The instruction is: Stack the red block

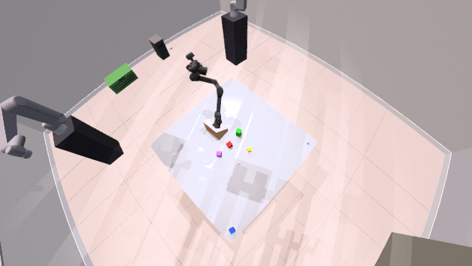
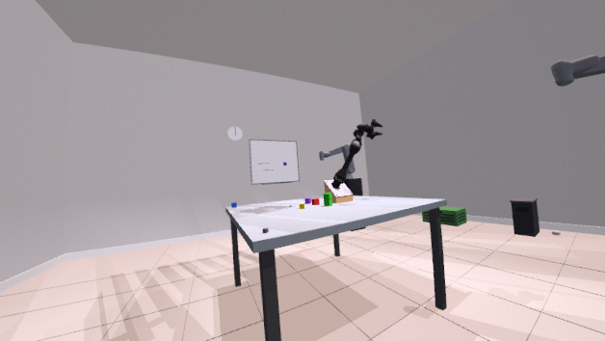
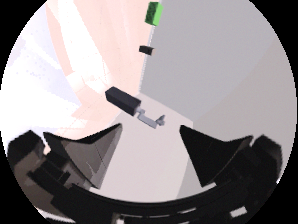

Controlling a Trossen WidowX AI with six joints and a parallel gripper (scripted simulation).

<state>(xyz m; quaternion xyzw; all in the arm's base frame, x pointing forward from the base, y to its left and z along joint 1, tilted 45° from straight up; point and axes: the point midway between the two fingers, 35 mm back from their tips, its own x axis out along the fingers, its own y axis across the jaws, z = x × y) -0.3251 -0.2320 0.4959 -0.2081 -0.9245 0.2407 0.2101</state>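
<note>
The black six-joint arm (image 2: 348,161) is reared up high off its tan wooden base wedge (image 2: 341,193) at the far side of the white table top (image 2: 337,219), and its black parallel-jaw gripper (image 2: 375,130) is way up in the air, spread wide apart and carrying nothing at all. From the wrist view the two dark fingers frame only open room: pink tiled floor, grey wall, a distant green crate (image 3: 154,11) and a dark pedestal lying across the shot. Down on the table, the small red cube block (image 2: 315,201) sits flat on the surface, untouched, just beside the green tower of stacked cubes (image 2: 328,199), which stands upright close to the arm's base. From overhead, the red cube block (image 1: 229,144) lies a little in front of the base wedge, with the green tower (image 1: 238,132) near it on the far side; the two are close but apart. A small magenta cube (image 1: 219,153) and a small yellow cube (image 1: 249,149) rest on either side of the red one, a bit farther from the arm, and a lone blue cube (image 1: 231,230) sits well apart at the table's near corner. The gripper hangs well above and behind all the blocks, nowhere near the red one.
</note>
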